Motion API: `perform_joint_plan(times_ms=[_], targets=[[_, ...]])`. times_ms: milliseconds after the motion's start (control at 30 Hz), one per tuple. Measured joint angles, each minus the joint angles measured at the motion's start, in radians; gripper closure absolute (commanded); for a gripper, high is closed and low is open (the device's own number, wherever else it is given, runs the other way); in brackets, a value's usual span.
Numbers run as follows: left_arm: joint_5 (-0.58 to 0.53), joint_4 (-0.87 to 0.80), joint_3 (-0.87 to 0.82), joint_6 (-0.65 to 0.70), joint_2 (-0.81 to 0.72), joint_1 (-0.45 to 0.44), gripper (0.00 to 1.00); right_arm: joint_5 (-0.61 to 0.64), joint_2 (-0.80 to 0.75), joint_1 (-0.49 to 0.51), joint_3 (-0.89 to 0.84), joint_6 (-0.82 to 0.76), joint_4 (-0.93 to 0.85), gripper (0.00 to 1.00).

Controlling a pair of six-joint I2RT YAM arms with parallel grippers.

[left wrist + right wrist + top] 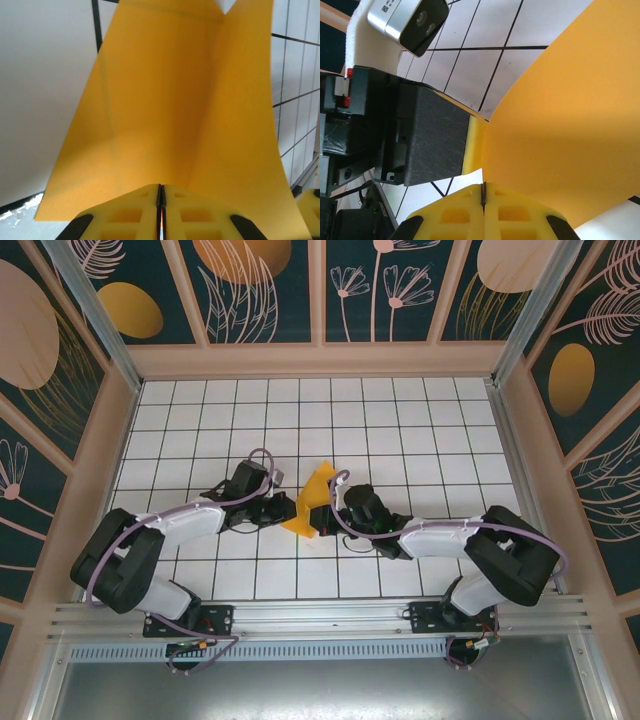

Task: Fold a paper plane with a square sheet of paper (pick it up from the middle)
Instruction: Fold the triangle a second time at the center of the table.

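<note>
The square sheet of paper point(309, 502), orange-yellow and creased, is held up off the white grid table point(400, 420) between my two grippers. My left gripper point(291, 509) is shut on its left edge. In the left wrist view the paper point(170, 110) rises from the closed yellow fingertips point(161, 188), with a fold line up its middle. My right gripper point(328, 512) is shut on the opposite edge. In the right wrist view the paper point(570, 125) curves away from that gripper point(483, 186). I cannot tell whether it has the shape of a paper plane.
The left gripper's black body point(427, 135) sits close in front of the right gripper. Patterned walls point(320, 290) enclose the table on three sides. A metal rail point(320, 615) with both arm bases runs along the near edge.
</note>
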Motion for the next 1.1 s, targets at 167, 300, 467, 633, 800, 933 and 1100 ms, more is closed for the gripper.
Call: perform_joint_plan(times_ms=[167,300,467,633,800,933,1100], targets=[[-0.005,0.023,0.000,0.000,0.034,0.000,0.90,0.000,0.010,0.000,0.000,0.008,0.000,1.00],[-0.003,0.041,0.000,0.000,0.071,-0.006,0.91,0.000,0.016,0.000,-0.003,0.011,-0.001,1.00],[-0.006,0.044,0.000,0.000,0.111,-0.011,0.92,0.000,0.021,0.000,-0.003,0.012,-0.001,1.00],[-0.026,0.043,0.000,0.001,0.136,-0.011,0.93,0.000,0.033,-0.002,-0.003,0.012,-0.014,1.00],[-0.032,0.043,0.001,0.005,0.143,-0.011,0.94,0.000,0.050,-0.024,0.000,0.011,-0.059,1.00],[-0.034,0.043,0.001,0.011,0.143,-0.011,0.94,0.000,0.064,-0.055,0.012,0.006,-0.105,1.00],[-0.035,0.043,0.001,0.017,0.143,-0.011,0.94,0.000,0.096,-0.065,0.071,-0.023,-0.177,1.00]])
